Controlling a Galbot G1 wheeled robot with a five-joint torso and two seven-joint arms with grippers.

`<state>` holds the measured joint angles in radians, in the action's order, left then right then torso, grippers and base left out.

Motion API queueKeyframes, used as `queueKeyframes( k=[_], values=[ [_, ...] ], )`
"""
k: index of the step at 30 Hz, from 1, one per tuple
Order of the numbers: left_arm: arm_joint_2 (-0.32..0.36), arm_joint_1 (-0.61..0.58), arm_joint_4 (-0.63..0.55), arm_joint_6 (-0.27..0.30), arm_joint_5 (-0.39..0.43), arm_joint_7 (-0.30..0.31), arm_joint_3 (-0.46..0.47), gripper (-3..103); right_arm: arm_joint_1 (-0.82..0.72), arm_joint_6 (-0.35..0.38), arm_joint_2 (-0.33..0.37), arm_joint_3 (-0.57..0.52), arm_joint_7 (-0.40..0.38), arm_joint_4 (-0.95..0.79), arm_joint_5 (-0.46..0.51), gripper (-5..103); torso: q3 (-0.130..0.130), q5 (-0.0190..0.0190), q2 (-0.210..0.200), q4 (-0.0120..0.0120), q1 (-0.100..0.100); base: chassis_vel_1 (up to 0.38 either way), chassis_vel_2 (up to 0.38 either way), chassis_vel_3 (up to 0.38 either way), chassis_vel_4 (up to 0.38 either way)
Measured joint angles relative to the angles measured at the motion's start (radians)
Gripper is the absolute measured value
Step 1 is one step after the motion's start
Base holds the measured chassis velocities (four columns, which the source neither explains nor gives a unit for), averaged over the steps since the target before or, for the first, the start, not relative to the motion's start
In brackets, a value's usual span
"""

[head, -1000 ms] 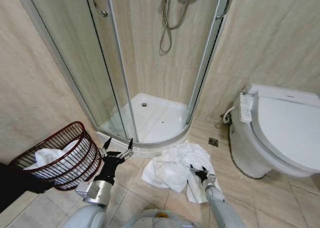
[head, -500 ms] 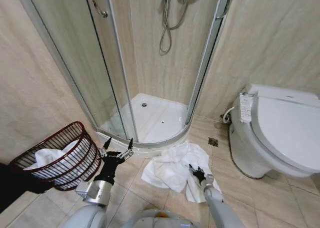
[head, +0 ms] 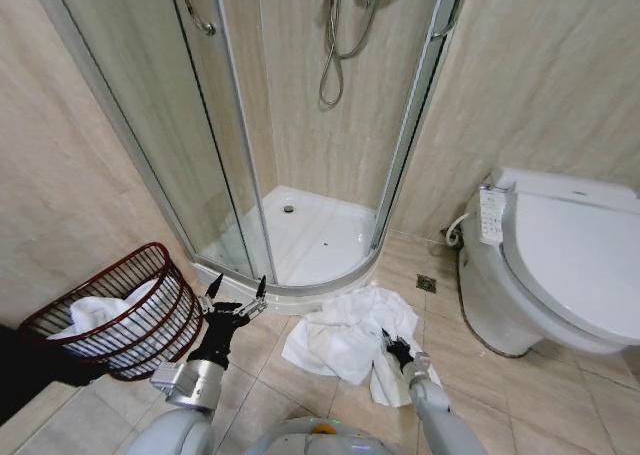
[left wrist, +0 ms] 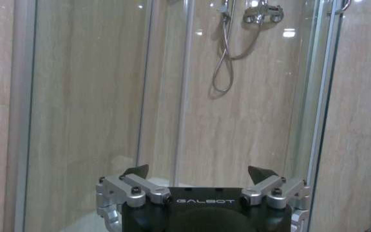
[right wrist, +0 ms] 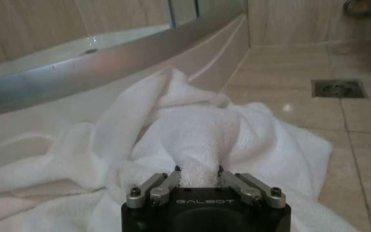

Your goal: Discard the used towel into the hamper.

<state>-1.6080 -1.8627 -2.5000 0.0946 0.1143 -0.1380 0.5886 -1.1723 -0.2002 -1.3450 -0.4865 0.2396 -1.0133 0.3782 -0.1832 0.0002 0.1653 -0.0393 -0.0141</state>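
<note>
- The right gripper is down on the crumpled white towel, which lies on the floor tiles between the curved shower tray and the toilet. In the right wrist view its fingers are pinched on a raised fold of the cloth.
- To do this step well, I judge the pinch should take a thick ridge of the fold before lifting; a thin bite could slip free.
- The lift needs height, as the towel is large and would drag.
- The hamper stands far left, against the wall, with white cloth already inside.
- The left gripper hovers just right of the hamper, its fingers spread wide and empty.
- Hard to make out: how deep the fold sits between the right fingers, since the gripper body covers it. The hamper's base is hidden.
</note>
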Motion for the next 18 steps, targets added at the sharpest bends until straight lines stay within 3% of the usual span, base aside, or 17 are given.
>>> queueKeyframes(
  k=[3,11,18],
  values=[
    [0.000,0.000,0.000,0.000,0.000,0.000,0.000,100,-0.044,-0.014,0.004,-0.006,-0.043,-0.072,-0.013,14,0.000,-0.0002,0.000,0.0000,0.000,0.000,0.000,0.000,0.000],
    [0.000,0.000,0.000,0.000,0.000,0.000,0.000,100,-0.151,-0.032,0.020,-0.023,-0.057,-0.269,-0.021,14,0.000,-0.0003,0.000,0.0001,0.000,0.000,0.000,0.000,0.000],
    [0.000,0.000,0.000,0.000,0.000,0.000,0.000,100,-0.321,-0.052,0.036,-0.051,-0.073,-0.655,-0.063,14,0.000,-0.0005,0.001,0.0001,0.000,0.000,0.000,0.000,0.000]
  ],
)
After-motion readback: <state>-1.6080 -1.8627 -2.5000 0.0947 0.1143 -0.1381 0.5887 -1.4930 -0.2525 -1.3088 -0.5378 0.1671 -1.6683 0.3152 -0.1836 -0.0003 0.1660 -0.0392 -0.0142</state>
